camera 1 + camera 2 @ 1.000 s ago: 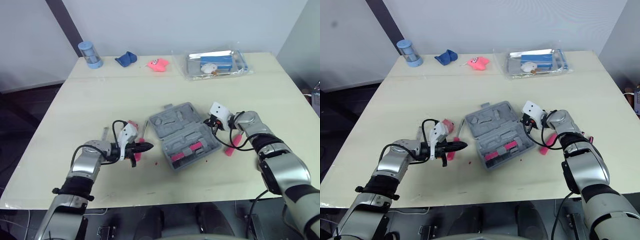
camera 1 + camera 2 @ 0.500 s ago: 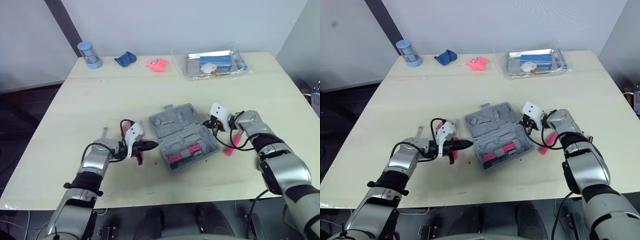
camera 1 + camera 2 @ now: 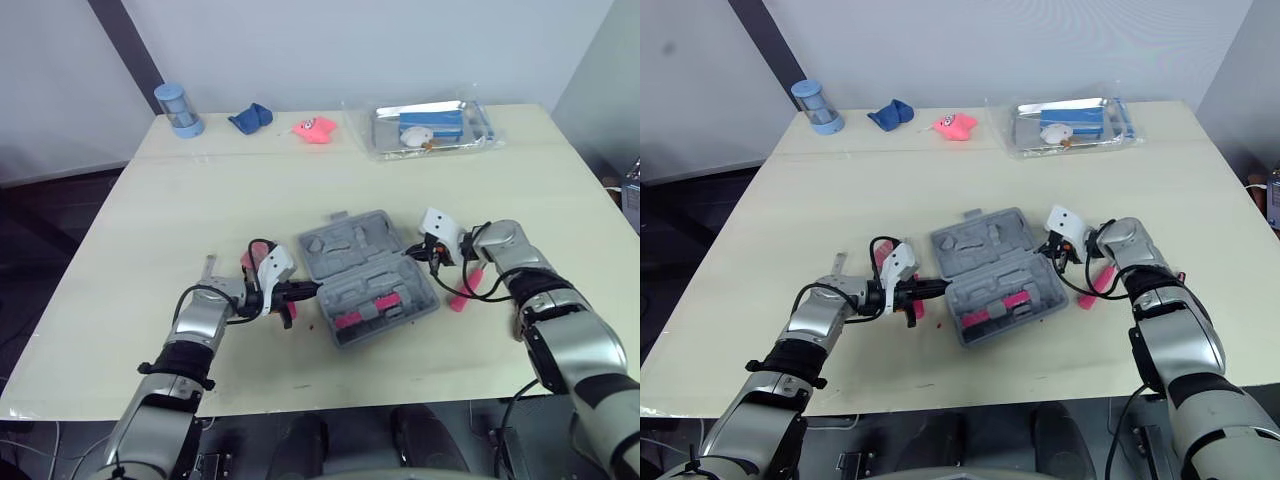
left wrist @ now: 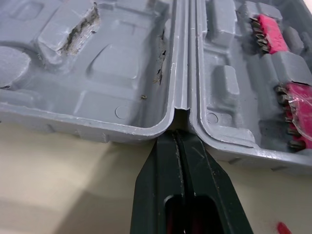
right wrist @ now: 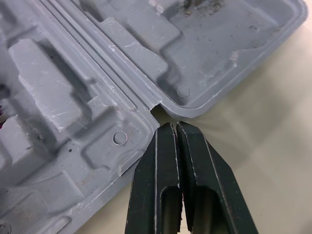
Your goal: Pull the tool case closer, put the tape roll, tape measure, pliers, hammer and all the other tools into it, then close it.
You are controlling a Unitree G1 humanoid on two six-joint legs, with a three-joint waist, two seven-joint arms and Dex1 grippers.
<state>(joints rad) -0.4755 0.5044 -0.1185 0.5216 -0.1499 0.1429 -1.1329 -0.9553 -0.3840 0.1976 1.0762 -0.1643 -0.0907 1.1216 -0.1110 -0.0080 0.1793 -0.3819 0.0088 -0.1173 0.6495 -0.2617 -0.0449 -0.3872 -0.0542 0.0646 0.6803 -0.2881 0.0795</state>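
The grey tool case [image 3: 368, 275] lies open in the middle of the table, with pink-handled tools [image 3: 385, 303] in its near half. My left gripper [image 3: 312, 290] is shut, and its tips [image 4: 179, 141] touch the hinge notch on the case's left edge. At the opposite end of the hinge my right gripper [image 3: 408, 252] is also shut, its tips [image 5: 176, 127] at the notch there. A pink tool [image 3: 247, 262] lies behind my left gripper. Another pink tool [image 3: 462, 298] lies on the table by my right arm. A thin grey tool [image 3: 209, 268] lies further left.
Along the table's far edge stand a blue cup [image 3: 175, 108], a blue cloth [image 3: 251, 117], a pink toy [image 3: 315, 129] and a clear bag holding a metal tray [image 3: 432, 127]. Bare tabletop lies between these and the case.
My left gripper has moved right, up to the case's left edge. The case has turned slightly. My right gripper has hardly moved.
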